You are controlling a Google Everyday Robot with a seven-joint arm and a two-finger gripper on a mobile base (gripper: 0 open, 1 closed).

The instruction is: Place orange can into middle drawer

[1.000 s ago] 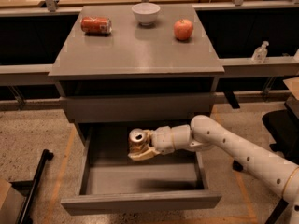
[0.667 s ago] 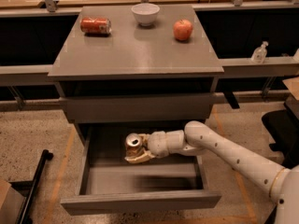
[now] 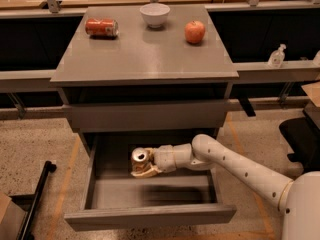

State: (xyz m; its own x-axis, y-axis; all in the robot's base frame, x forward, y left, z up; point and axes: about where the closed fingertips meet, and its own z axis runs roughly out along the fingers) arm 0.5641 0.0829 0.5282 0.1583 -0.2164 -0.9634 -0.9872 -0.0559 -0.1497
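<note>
The orange can (image 3: 141,158) is a slim gold-brown can with a silver top, held tilted inside the open middle drawer (image 3: 150,215). My gripper (image 3: 143,167) reaches in from the right on a white arm and is shut on the can at the drawer's back middle, just above its floor. The drawer is pulled well out below a closed grey drawer front (image 3: 147,115).
On the cabinet top (image 3: 140,59) lie a red-orange can (image 3: 101,27) on its side, a white bowl (image 3: 154,14) and a red apple (image 3: 194,32). A black chair (image 3: 302,134) stands at right, a black bar (image 3: 37,194) on the floor at left.
My gripper has carried the can leftward and slightly deeper into the drawer, still gripped.
</note>
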